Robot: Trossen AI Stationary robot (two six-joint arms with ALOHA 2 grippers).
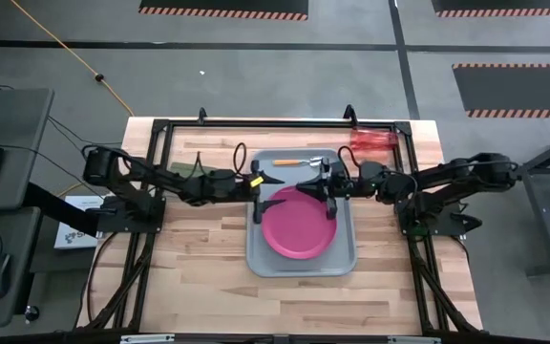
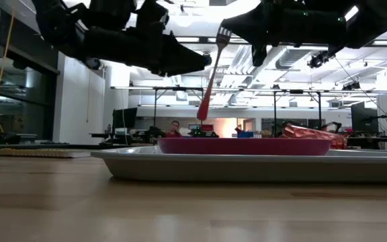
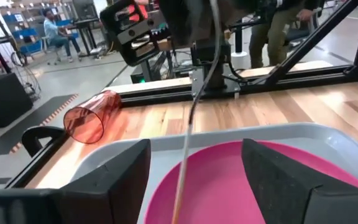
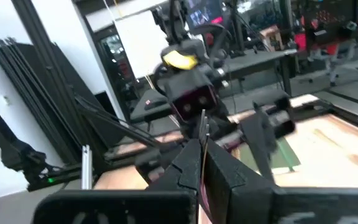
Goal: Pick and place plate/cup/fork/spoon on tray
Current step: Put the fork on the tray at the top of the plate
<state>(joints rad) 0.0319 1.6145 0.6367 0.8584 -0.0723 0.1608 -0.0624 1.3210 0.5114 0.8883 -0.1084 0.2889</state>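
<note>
Wooden table (image 1: 199, 277): right tool (image 1: 330, 187) clamps fork (image 2: 210, 77) above plate (image 1: 299, 222) on tray (image 1: 347, 258); left tool (image 1: 256, 187) open at 9 o'clock; handover to left tool next.

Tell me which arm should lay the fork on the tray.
Left, after taking it from the right. The right gripper is shut on the fork, which hangs over the plate on the tray. The left gripper sits open at the tray's left edge, holding nothing.

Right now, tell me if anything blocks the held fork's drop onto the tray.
The plate lies directly under the fork in the right gripper, covering the tray there. The open left gripper is beside it, not under.
</note>
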